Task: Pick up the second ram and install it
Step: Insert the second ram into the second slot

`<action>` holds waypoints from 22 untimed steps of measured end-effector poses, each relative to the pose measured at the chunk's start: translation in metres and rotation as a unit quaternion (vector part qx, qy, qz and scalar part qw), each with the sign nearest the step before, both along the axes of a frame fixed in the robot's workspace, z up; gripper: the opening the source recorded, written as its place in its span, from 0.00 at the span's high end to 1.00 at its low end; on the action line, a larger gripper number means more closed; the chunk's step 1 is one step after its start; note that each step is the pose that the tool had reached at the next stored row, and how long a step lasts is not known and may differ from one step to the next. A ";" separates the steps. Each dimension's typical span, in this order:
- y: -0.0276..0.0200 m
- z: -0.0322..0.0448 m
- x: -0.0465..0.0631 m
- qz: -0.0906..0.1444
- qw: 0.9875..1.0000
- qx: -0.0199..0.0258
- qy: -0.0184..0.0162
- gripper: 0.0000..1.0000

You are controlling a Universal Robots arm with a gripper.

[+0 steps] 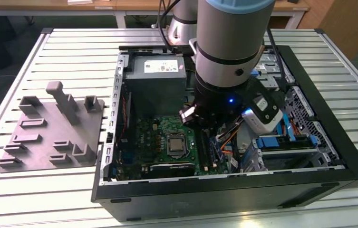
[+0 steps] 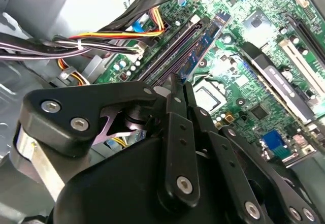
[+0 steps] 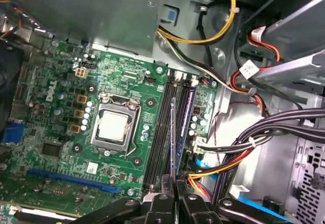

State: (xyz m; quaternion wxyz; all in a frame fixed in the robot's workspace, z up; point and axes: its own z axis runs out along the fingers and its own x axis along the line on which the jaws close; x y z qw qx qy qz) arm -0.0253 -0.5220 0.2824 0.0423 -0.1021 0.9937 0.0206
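My gripper is down inside the open computer case, shut on the second ram. The ram is a thin dark strip, seen edge-on in the first wrist view. It stands upright along the black memory slots, just beside the processor socket. In the second wrist view the gripper meets at the end of the ram, whose side carries blue labels. A purple-tinted strip lies in the neighbouring slot. In the exterior view the arm covers only the back end of the slots.
Bundled cables run close beside the slots on the side away from the processor. The power supply and the drive cage hem in the motherboard. A grey fixture block sits on the slatted table at the exterior view's left.
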 end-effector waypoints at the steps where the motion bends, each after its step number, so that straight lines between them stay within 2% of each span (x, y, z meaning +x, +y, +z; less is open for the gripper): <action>1: 0.0000 -0.0001 0.000 -0.004 1.000 0.000 0.000 0.86; 12: 0.0000 -0.0006 0.000 -0.033 0.999 0.000 0.000 0.86; 22: 0.0000 -0.0009 0.000 -0.058 0.998 0.000 0.000 0.86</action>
